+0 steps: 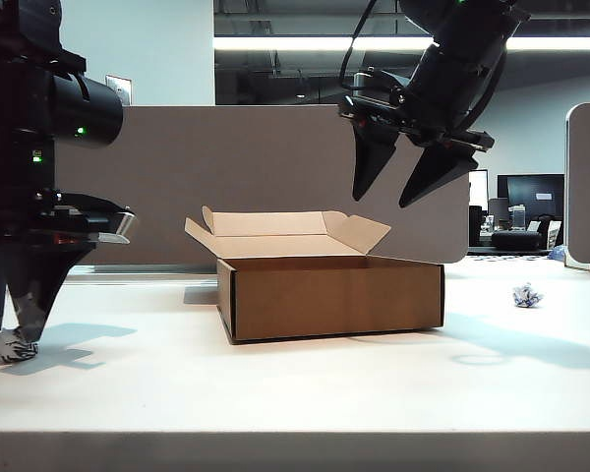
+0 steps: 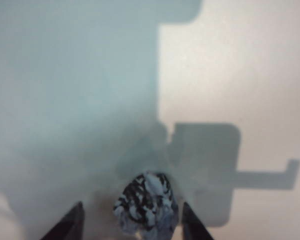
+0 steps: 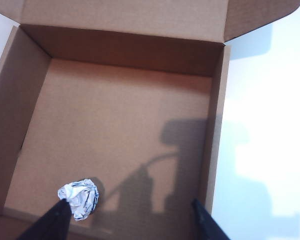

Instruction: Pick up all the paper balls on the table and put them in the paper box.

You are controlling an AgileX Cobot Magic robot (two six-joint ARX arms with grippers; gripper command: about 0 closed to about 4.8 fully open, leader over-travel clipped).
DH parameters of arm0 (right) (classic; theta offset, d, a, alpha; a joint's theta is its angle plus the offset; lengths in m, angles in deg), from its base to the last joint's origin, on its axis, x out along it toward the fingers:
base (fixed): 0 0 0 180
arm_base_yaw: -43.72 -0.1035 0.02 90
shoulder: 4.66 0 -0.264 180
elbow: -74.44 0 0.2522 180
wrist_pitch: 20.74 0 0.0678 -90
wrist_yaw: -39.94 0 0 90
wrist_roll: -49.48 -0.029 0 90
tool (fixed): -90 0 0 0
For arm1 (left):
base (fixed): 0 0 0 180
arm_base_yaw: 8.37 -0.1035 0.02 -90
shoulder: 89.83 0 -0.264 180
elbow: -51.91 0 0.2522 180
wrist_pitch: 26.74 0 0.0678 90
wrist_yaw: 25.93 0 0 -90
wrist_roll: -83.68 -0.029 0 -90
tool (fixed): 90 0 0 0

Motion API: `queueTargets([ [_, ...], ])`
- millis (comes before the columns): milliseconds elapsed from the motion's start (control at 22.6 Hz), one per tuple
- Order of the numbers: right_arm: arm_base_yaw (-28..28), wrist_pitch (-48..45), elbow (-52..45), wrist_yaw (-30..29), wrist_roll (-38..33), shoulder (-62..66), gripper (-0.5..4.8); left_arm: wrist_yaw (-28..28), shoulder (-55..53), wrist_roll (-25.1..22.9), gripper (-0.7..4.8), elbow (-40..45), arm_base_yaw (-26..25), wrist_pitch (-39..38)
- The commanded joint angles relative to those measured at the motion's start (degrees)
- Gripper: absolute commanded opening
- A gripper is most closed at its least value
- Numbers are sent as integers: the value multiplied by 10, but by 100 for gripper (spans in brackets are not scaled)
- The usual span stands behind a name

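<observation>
exterior view: your left gripper (image 1: 18,324) sits low on the table (image 1: 295,393), jaws spread around a paper ball (image 1: 16,345); another ball (image 1: 527,295) lies right of the paper box (image 1: 329,295). left wrist view: the wad (image 2: 147,202) looks light and crushable, so pinch across its middle. right wrist view: your right gripper (image 3: 132,220) hangs released over the box, one ball (image 3: 79,198) inside.

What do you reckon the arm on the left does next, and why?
Probably the left gripper closes: its open jaws already stand on either side of a paper ball lying on the table. The right gripper hangs open above the box.
</observation>
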Motion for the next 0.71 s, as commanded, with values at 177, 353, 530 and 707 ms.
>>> queueTargets([
  [177, 0, -4, 4, 2, 2, -4, 324, 1, 1, 0, 246, -1, 0, 1],
  [353, 0, -4, 4, 2, 3, -4, 324, 1, -6, 0, 232, -1, 0, -10],
  [530, 0, -4, 4, 4, 4, -4, 323, 14, -21, 0, 165, -1, 0, -16],
  [707, 0, -3, 4, 6, 4, -4, 323, 13, -36, 0, 151, -1, 0, -12],
])
